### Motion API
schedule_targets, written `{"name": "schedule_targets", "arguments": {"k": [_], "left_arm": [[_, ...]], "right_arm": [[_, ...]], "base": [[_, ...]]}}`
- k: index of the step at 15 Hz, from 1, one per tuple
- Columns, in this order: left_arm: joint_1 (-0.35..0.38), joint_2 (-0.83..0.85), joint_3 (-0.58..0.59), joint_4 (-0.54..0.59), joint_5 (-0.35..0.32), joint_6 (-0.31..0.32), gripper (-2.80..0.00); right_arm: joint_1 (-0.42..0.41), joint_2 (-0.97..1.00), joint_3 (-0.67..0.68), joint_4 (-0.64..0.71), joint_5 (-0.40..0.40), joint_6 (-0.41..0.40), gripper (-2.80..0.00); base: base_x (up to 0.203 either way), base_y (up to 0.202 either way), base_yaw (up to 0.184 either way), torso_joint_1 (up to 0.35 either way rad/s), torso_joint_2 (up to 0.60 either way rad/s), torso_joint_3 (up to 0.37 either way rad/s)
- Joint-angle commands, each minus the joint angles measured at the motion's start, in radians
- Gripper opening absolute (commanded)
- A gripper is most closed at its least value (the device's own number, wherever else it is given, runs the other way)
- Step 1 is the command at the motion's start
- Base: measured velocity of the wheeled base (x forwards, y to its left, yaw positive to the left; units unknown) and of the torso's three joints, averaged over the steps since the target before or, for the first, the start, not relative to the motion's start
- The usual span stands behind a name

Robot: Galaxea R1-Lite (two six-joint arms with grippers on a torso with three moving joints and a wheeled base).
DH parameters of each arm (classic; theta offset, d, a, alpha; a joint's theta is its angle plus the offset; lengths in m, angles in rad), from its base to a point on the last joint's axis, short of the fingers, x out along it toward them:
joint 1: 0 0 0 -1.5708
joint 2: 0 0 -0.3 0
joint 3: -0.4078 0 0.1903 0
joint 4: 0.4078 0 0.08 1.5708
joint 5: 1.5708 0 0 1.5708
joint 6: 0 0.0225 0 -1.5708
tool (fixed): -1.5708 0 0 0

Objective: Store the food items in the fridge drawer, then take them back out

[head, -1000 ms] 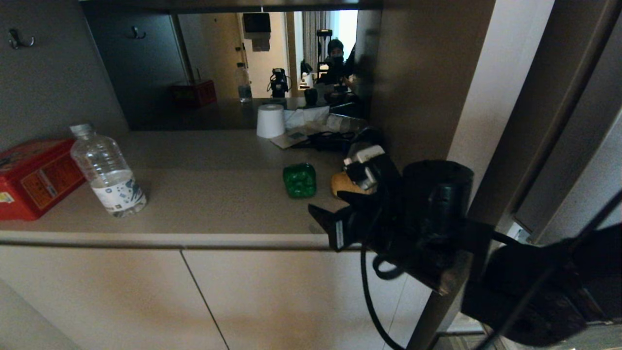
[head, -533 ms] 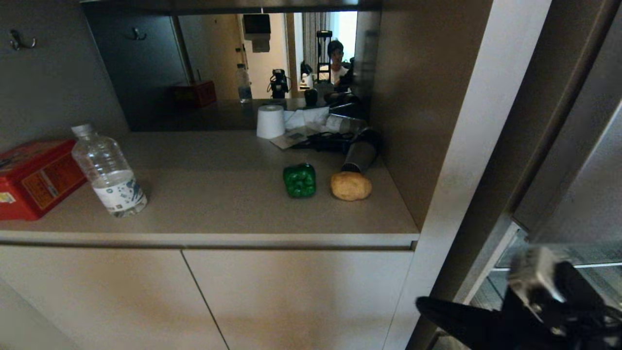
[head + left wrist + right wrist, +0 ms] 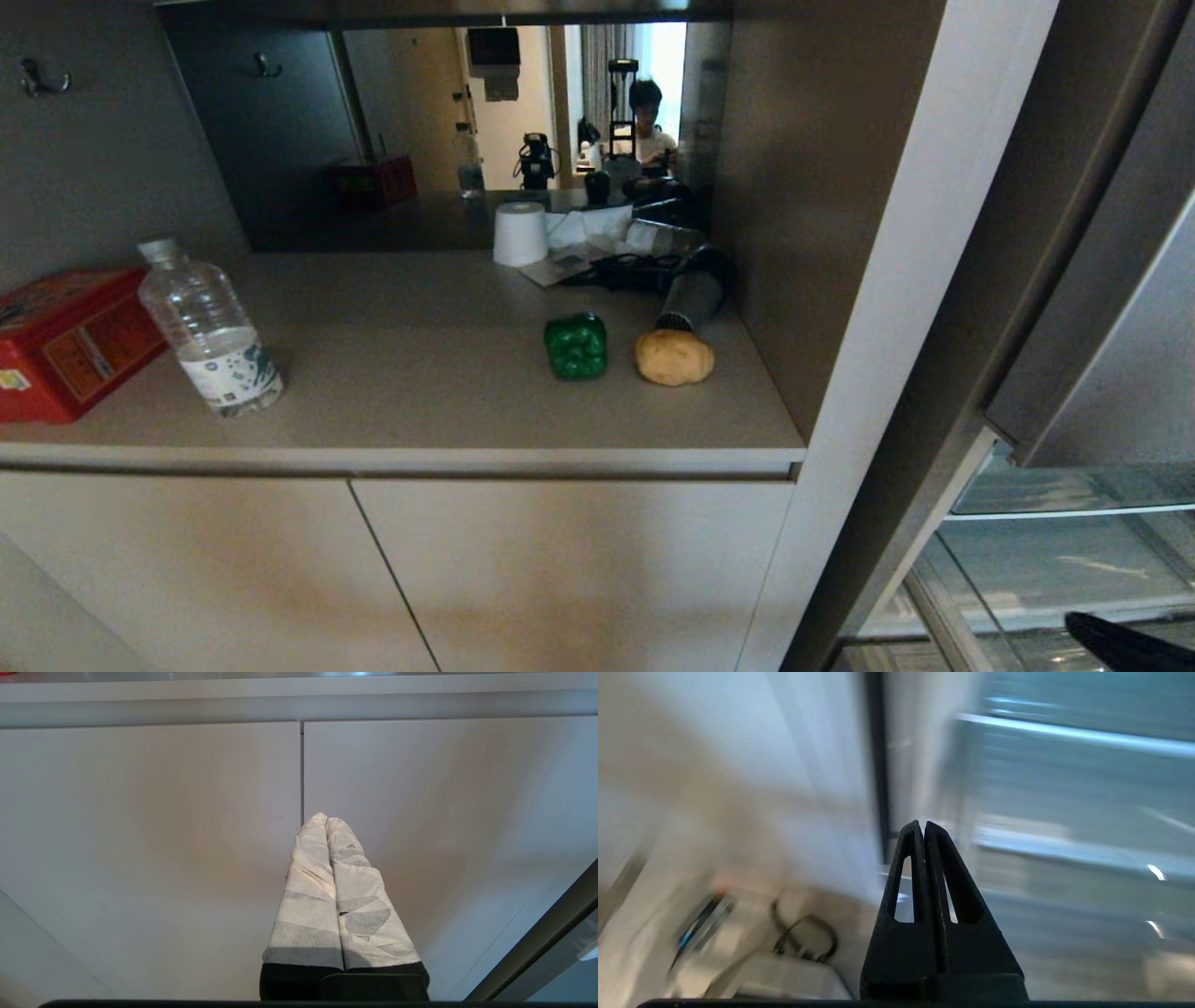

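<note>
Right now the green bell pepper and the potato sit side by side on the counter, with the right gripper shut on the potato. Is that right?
Not quite. The bell pepper and potato do sit side by side on the counter, but the right gripper is shut on nothing; the right wrist view shows its fingers pressed together and empty, down by the open fridge.

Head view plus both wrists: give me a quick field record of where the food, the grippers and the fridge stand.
potato: tan oval potato on the beige counter, beside the pepper
pepper: glossy green bell pepper on the same counter
left gripper: shut, empty, facing the pale cabinet doors
right gripper: shut, empty, low by the fridge
fridge: open; glass shelf visible
other items: clear water bottle, red tin box
</note>
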Motion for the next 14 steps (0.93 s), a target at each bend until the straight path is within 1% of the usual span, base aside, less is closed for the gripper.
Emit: {"name": "schedule_targets", "arguments": {"k": [1, 4, 6, 7, 9, 14], "left_arm": [[0.0, 0.0, 0.011, -0.001, 0.0, 0.0, -2.8], [0.0, 0.0, 0.011, -0.001, 0.0, 0.0, -2.8], [0.0, 0.0, 0.011, -0.001, 0.0, 0.0, -2.8], [0.0, 0.0, 0.011, -0.001, 0.0, 0.0, -2.8], [0.0, 0.0, 0.009, -0.001, -0.002, 0.0, -2.8], [0.0, 0.0, 0.011, -0.001, -0.001, 0.0, -2.8]], "right_arm": [[-0.136, -0.278, 0.058, 0.044, 0.036, -0.023, -2.8], [-0.118, -0.557, 0.093, 0.172, 0.052, -0.055, -2.8], [-0.112, -0.741, 0.105, 0.252, 0.041, -0.074, -2.8], [-0.11, -0.8, 0.109, 0.282, 0.03, -0.08, -2.8], [-0.107, -0.831, 0.118, 0.335, -0.003, -0.076, -2.8], [-0.107, -0.831, 0.118, 0.335, -0.006, -0.066, -2.8]], "base": [[0.0, 0.0, 0.0, 0.0, 0.0, 0.0], [0.0, 0.0, 0.0, 0.0, 0.0, 0.0], [0.0, 0.0, 0.0, 0.0, 0.0, 0.0], [0.0, 0.0, 0.0, 0.0, 0.0, 0.0], [0.0, 0.0, 0.0, 0.0, 0.0, 0.0], [0.0, 0.0, 0.0, 0.0, 0.0, 0.0]]}}
